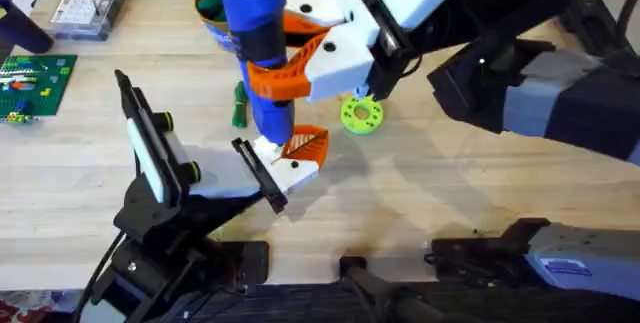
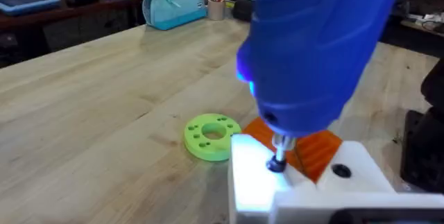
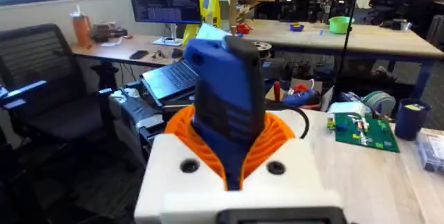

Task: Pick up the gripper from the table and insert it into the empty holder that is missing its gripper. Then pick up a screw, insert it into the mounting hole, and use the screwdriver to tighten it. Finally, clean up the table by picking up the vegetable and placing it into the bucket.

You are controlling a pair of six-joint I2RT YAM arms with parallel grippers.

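Screwdriver [image 1: 258, 48], the large blue cylindrical electric one, is standing upright in the overhead view, clamped between the white fingers and orange ribbed pads of the right gripper [image 1: 290, 68], its long axis running straight down to the small white plastic gripper block with the orange triangular pad [image 1: 297, 158] sitting directly beneath, on the narrow black holder bar [image 1: 258, 173] at the left arm's tip. Seen from the left wrist, the thin metal bit [image 2: 278, 156] is meeting a dark hole in the white block, a lime-green ring [image 2: 211, 136] lying just beside; whether the left gripper is wide or narrow I cannot tell. From the right wrist, the blue body [image 3: 229, 99] is rising between the orange pads [image 3: 277, 141], so tightening appears to be the step in hand.
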